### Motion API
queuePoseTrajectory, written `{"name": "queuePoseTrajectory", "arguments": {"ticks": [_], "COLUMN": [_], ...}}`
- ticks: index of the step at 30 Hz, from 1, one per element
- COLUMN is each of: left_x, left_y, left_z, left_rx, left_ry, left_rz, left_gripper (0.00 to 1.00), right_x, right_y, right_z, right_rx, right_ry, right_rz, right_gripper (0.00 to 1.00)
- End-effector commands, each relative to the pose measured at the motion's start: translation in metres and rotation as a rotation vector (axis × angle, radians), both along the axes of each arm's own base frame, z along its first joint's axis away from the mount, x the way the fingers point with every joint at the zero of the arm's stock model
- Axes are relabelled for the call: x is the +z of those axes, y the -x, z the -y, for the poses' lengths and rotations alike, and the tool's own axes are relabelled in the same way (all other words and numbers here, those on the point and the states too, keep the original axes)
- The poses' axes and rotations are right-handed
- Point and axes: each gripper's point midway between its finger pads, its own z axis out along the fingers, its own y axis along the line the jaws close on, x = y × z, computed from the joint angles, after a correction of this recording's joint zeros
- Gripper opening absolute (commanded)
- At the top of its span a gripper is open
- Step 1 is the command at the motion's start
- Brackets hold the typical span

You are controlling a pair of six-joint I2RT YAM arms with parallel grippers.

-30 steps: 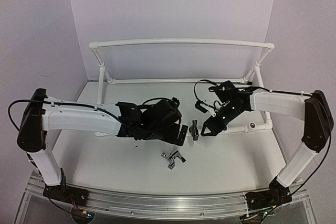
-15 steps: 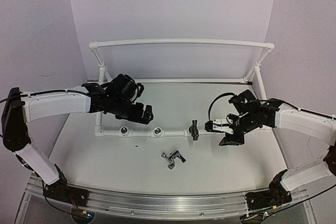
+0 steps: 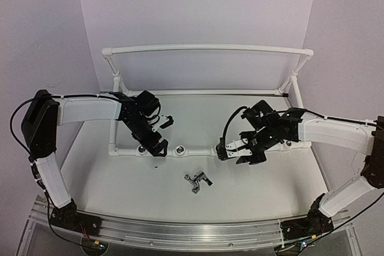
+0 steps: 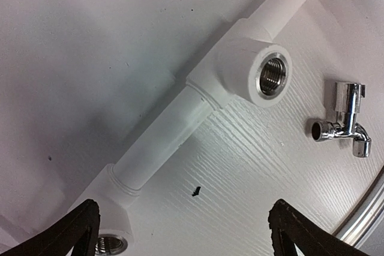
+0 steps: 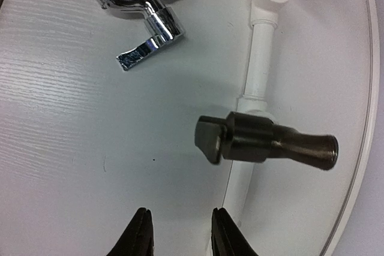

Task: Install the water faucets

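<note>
1. Top view: the white plastic pipe frame [image 3: 207,47] stands on the white tabletop [image 3: 120,178], its low front pipe facing the arms so the sockets can be reached from the near side.
   - The left hand [image 3: 162,135] hovers over the left part of that pipe with its fingers spread wide and nothing between them.
   - The right hand [image 3: 228,150] points its tips at the pipe's middle. From here I cannot separate them from whatever is fitted there.
   - A shiny chrome lever faucet [image 3: 197,180] lies loose on the tabletop, just in front of the pipe and between the two hands.

2. Left wrist view: the spread, empty left hand [image 4: 186,232] looks down on the pipe.
   - A silver-ringed threaded socket [image 4: 271,75] faces the camera with nothing screwed in.
   - The chrome faucet [image 4: 345,124] lies on its side near that socket, apart from it. This is probably the vacant place meant for it.

3. Right wrist view: a dark bronze-grey faucet with a flat lever [image 5: 264,142] juts from the pipe, seemingly seated in its socket, which is why it stands out unsupported.
   - The right hand [image 5: 180,235] has its fingers parted and holds nothing. It sits just short of that faucet.
   - The chrome faucet [image 5: 144,16] rests farther off, not yet installed.
</note>
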Motion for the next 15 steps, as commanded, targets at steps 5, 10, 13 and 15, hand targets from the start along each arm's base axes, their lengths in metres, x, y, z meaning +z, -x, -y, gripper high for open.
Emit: {"name": "queuePoseTrajectory", "arguments": {"ticks": [5, 10, 13, 15], "left_x": [-0.006, -0.017, -0.022, -0.024], "left_y": [-0.012, -0.012, -0.012, -0.012], "left_z": [0.015, 0.009, 0.011, 0.013], "left_rx": [-0.081, -0.060, -0.057, -0.055], "left_ry": [0.006, 0.006, 0.008, 0.012], "left_rz": [-0.006, -0.053, -0.077, -0.088], "left_gripper": [0.88, 0.79, 0.74, 0.72], "right_x": [-0.010, -0.021, -0.022, -0.018], "right_y": [-0.013, -0.020, -0.019, -0.020], "right_z": [-0.022, -0.019, -0.023, -0.030], "right_rx": [0.024, 0.015, 0.012, -0.005], "right_ry": [0.039, 0.076, 0.080, 0.054], "right_rz": [0.142, 0.209, 0.216, 0.204], "right_gripper": [0.17, 0.08, 0.07, 0.07]}}
